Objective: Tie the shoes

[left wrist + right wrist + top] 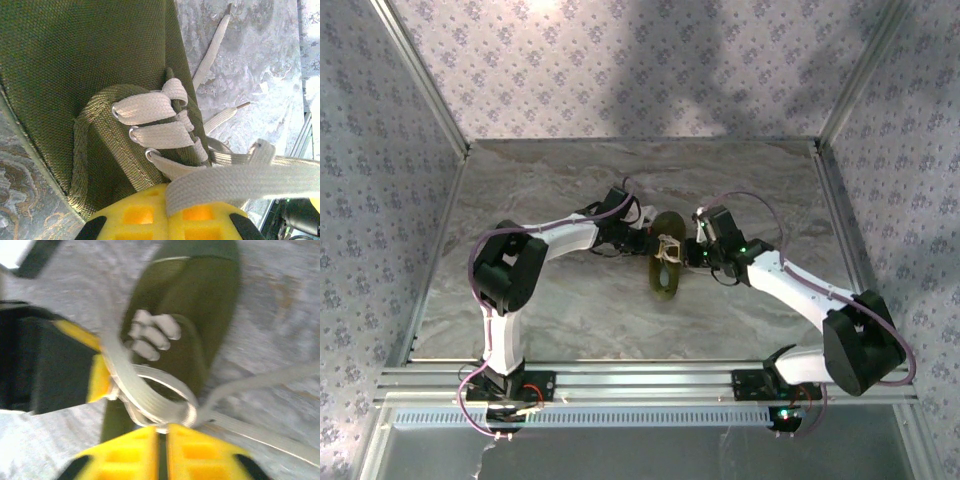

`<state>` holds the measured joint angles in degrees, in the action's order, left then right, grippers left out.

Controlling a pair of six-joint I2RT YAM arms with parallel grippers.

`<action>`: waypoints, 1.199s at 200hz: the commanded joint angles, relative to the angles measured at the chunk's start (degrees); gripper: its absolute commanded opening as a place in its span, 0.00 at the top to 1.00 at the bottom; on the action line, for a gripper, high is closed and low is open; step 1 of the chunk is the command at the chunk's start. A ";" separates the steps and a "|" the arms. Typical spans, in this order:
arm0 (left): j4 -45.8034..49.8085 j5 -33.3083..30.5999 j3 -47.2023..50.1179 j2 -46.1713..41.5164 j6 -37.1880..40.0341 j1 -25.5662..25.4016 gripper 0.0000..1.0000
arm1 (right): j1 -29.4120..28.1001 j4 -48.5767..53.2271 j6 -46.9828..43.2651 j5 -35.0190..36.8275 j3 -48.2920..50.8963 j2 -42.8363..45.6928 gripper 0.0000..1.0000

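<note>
Shoe (667, 268): olive-green canvas low-top, lying about mid-worktop, lengthwise from near edge to far edge, between the two arms. Three rows of white laces (240, 182) are threaded through metal eyelets. Two loose aglet ends trail on the worktop beside the shoe.

Left gripper (167, 215): yellow pads pressed together, pinching a flat band of lace that is drawn taut across the tongue.

Right gripper (162, 437): fingers nearly together with a thin slit between them. A lace loop and crossing sit right at the tips. The blur hides whether it grips the lace; cannot tell.

Step, as judged: mid-knot, with a loop formed over the throat of the shoe and not yet cinched. The next move likely calls for opposed pulls toward the left and right edges, with tension kept so the loop doesn't slip free.

Worktop (570, 180): grey-beige marbled sheet, otherwise bare. An aluminium rail (640, 378) runs along the near edge, and floral-print panels (620, 60) enclose the other three sides.
</note>
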<state>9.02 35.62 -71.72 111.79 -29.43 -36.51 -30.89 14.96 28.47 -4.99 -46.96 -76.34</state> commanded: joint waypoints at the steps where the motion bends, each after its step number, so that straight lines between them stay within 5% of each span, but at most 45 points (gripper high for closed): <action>1: -0.14 1.73 -0.53 -0.62 1.15 -0.35 1.00 | 0.13 5.99 -0.10 9.24 -3.34 -0.48 0.72; 88: 0.20 1.83 -0.57 -1.05 1.48 -0.40 1.00 | 1.08 0.67 -0.88 -0.87 -2.91 -3.13 0.58; 212: 0.19 1.47 -0.48 -1.40 1.39 -0.40 1.00 | 2.00 -1.10 0.57 -2.68 -2.81 -8.51 0.76; 240: -0.59 1.14 0.15 -2.08 1.09 -0.31 1.00 | 2.03 -1.57 1.21 -2.80 -2.65 -8.59 0.86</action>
<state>9.04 35.59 -71.72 111.77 -29.04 -36.51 -29.10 13.85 28.88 -7.33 -49.39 -84.68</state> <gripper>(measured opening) 0.045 0.177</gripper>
